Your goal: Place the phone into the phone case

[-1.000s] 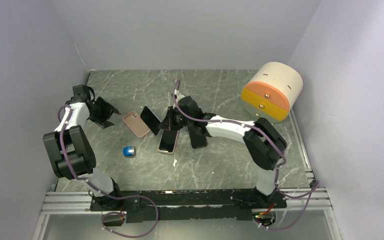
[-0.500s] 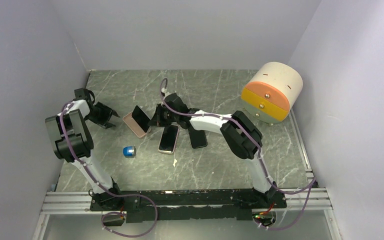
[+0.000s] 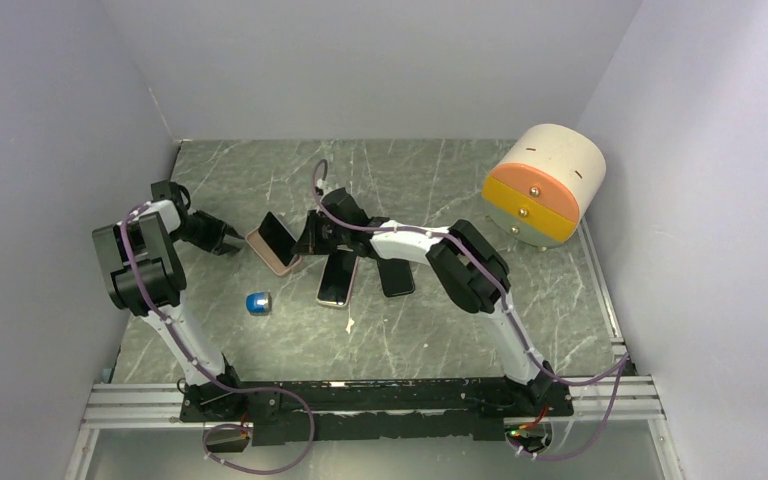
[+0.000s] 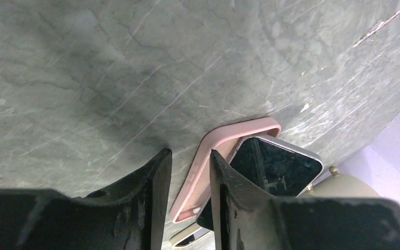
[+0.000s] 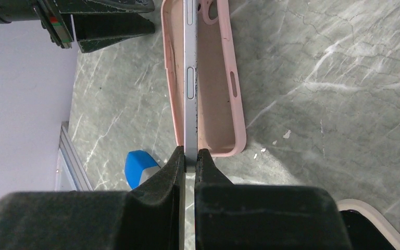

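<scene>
From the top external camera, the pink phone case (image 3: 265,252) lies flat on the marble table (image 3: 430,180), left of centre. The right gripper (image 3: 305,235) holds the phone (image 3: 280,233) tilted over the case, its lower edge down in it. The left gripper (image 3: 230,240) points at the case's left side, just beside it. A second phone (image 3: 337,278) and a black phone (image 3: 395,275) lie flat to the right of the case, and a small blue object (image 3: 258,303) sits nearer the arm bases. A cream cylindrical drawer unit (image 3: 545,185) with an orange and a yellow drawer stands at the far right.

The left wrist camera shows its fingers (image 4: 153,192) narrowly apart, with the case's (image 4: 213,156) long side wall visible in the gap. I cannot tell whether they touch it. The dark phone screen (image 4: 276,164) leans up out of the case.

In the right wrist camera, the jaws are clamped on the phone's (image 5: 190,78) thin silver edge. The phone is seen edge-on with its side buttons showing, standing in the open case (image 5: 216,94). The blue object (image 5: 139,166) lies beside the case's near corner.
</scene>
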